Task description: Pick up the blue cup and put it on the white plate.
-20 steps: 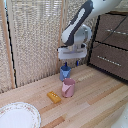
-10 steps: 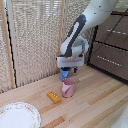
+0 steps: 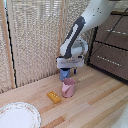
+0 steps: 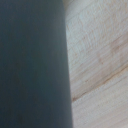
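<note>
The hand (image 3: pixel 65 69) has dropped onto the blue cup (image 3: pixel 64 75); grip unclear.

The gripper (image 3: pixel 65 70) hides the upper part of the blue cup (image 3: pixel 64 76) beneath it, one finger shows to the right of the cup, the white plate (image 3: pixel 19 116) well away is cropped by the frame edge, and the wrist view is mostly a blurred dark surface.

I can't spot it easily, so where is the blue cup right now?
In the exterior view, the blue cup sits right under the tool, just behind the pink cup, near the screen wall.
</note>
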Available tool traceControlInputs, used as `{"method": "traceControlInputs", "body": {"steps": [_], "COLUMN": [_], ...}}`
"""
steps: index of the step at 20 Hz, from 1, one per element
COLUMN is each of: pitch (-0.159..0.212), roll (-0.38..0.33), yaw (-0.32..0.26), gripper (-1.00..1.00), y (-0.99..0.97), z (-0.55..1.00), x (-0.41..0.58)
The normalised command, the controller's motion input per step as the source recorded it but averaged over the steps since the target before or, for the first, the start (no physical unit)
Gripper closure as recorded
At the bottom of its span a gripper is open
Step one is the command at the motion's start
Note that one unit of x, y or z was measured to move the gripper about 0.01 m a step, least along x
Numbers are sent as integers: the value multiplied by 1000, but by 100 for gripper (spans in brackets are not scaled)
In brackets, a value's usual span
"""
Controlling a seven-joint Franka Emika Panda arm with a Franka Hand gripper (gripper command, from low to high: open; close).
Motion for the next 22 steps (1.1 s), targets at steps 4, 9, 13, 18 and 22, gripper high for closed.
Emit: {"method": "traceControlInputs", "body": {"steps": [4, 9, 13, 18, 22], "pitch": [0, 1, 0, 0, 0], "roll": [0, 0, 0, 0, 0], "yaw": [-11, -16, -9, 0, 0], "gripper": [100, 100, 100, 100, 100], "y": [0, 42, 0, 0, 0], "z": [0, 0, 0, 0, 0], "x": [24, 61, 0, 1, 6]}}
